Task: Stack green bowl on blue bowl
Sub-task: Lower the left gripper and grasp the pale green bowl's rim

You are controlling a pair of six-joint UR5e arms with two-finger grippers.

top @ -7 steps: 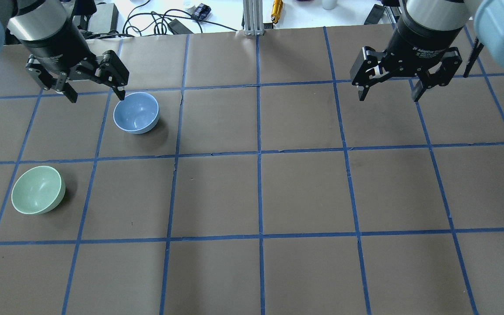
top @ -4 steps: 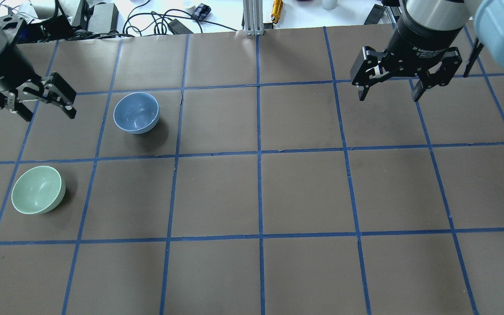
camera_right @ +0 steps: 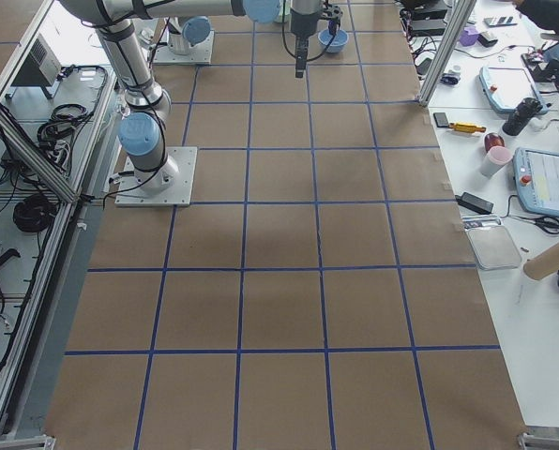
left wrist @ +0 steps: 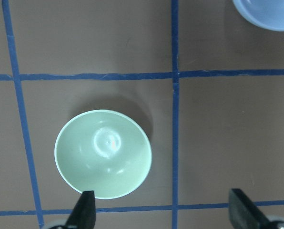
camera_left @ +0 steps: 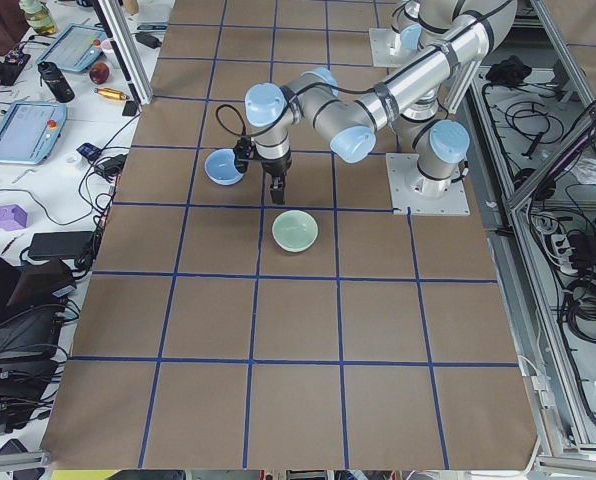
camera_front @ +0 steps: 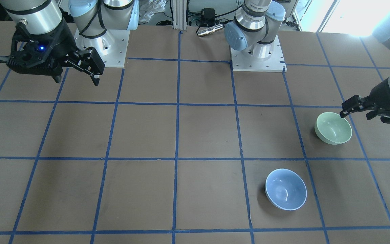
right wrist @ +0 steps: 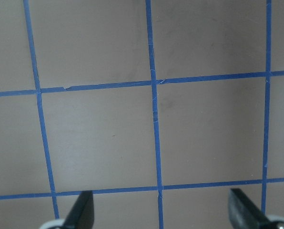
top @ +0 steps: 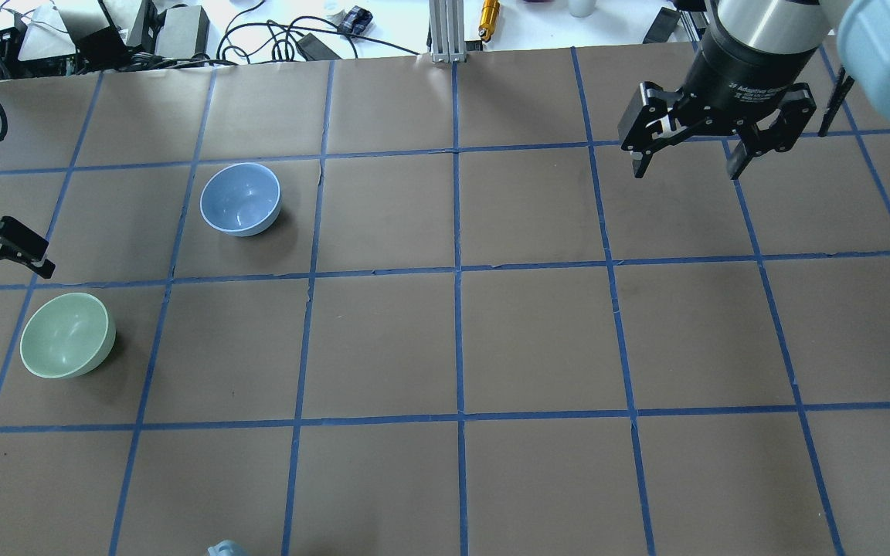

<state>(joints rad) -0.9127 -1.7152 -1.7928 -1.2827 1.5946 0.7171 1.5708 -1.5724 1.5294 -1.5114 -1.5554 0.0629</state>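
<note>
On the right hand (top: 686,171), spread wide, lettering (top: 754,90) reads "2F Adaptive"; left hand (left wrist: 163,211) wide too.

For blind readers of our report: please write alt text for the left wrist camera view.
An empty green bowl stands upright on the brown, blue-taped table, just ahead of the open left gripper. Part of the blue bowl shows in the top right corner, apart from it.

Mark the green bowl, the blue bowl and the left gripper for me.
green bowl (top: 66,337): overhead view, inside of the bowl at its middle.
blue bowl (top: 239,199): overhead view, inside of the bowl at its middle.
left gripper (left wrist: 162,202): left wrist view, midway between its fingertips.
</note>
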